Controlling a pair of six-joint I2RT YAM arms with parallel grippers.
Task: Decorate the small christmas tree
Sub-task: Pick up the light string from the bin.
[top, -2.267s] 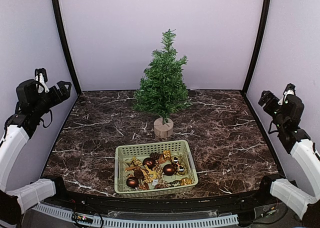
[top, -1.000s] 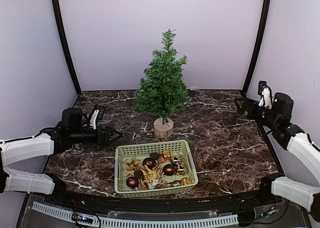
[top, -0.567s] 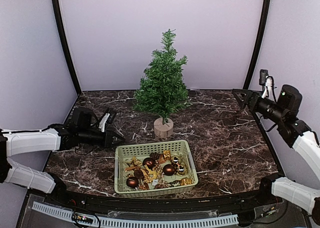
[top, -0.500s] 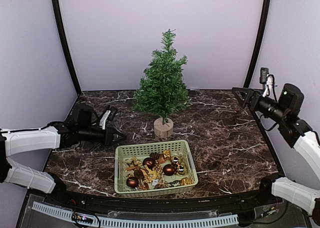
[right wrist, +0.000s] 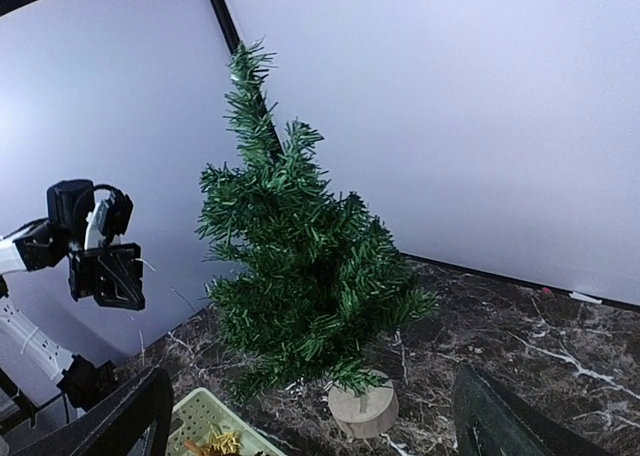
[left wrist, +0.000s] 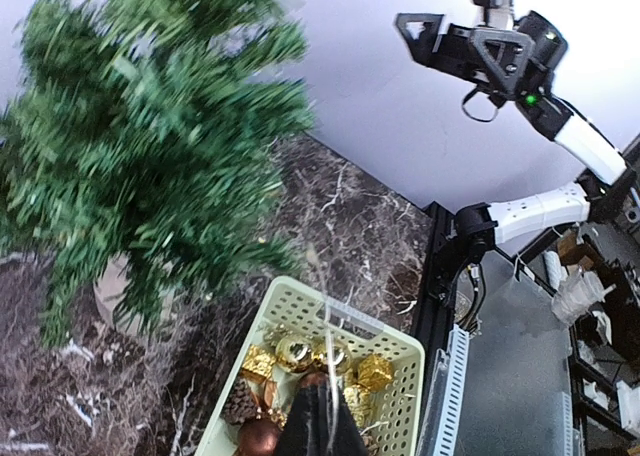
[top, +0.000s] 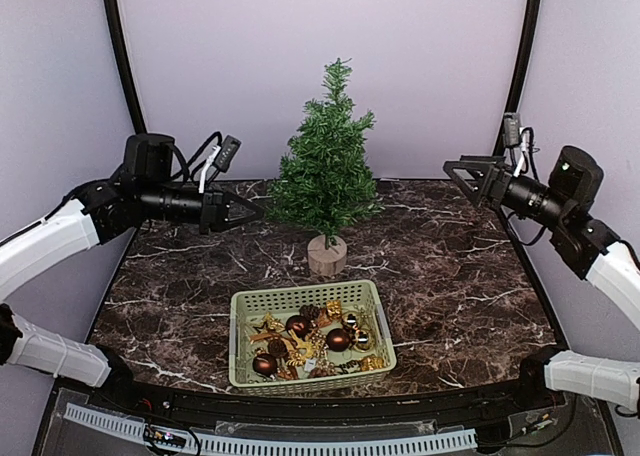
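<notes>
Green small christmas tree [top: 325, 166] on dark, white-veined marble table [top: 450, 266]; before it, pale-green basket [top: 305, 299] of gold and brown baubles [top: 338, 339].

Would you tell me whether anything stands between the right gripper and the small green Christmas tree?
Nothing visible does: only open air lies between the open right gripper and the small green bristly Christmas tree; the pale plastic basket sits lower, nearer the camera.

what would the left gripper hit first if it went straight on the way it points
Probably the lower branches of the small christmas tree, right ahead of the left gripper, though depth is unclear.
</notes>
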